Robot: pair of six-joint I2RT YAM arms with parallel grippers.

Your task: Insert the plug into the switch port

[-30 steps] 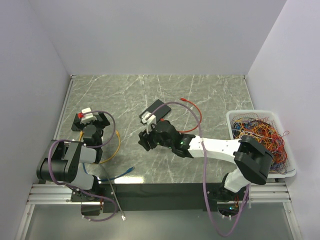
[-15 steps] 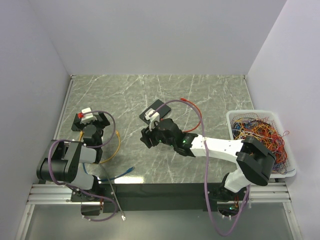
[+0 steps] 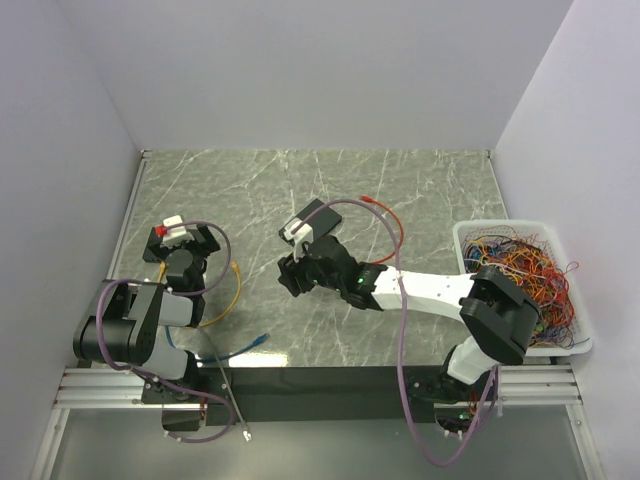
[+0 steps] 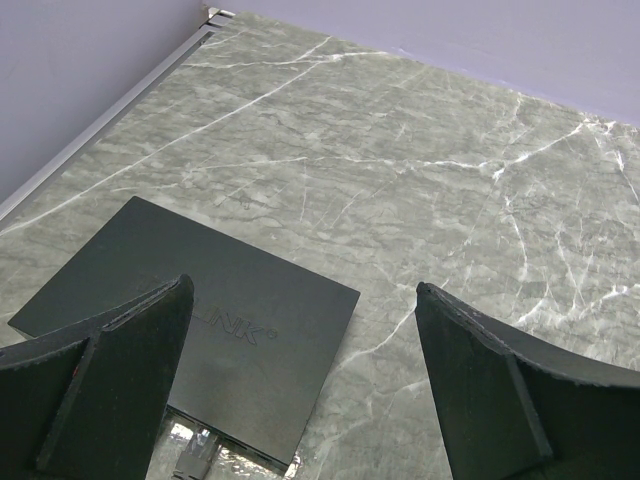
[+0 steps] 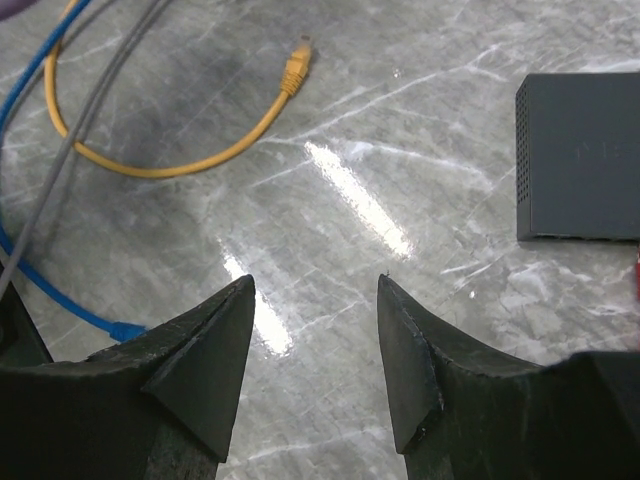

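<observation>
Right gripper (image 5: 315,282) hovers low over the bench (image 3: 430,180), jaws partly apart with only marble showing in the gap. Left gripper (image 4: 302,288) sits on its own side, jaws spread wide, nothing between them either; so no plug is in hand.

The switch (image 3: 320,214) lies flat mid-bench, just beyond the right gripper; its vented side shows at the right of the right wrist view, but the port face cannot be made out.

Loose ends lie about: the yellow plug (image 5: 296,58) on its yellow cable (image 5: 150,168) ahead of the right jaws; a blue plug (image 5: 122,330) nearer, to their left; a red cable (image 3: 392,228) curling beyond the arm.

The left wrist view catches a pale, plug-like shape at a switch's near edge, too cropped to call seated.

On this showing the insertion looks not yet done: a plug must be picked, lined up with a port and pushed home.
</observation>
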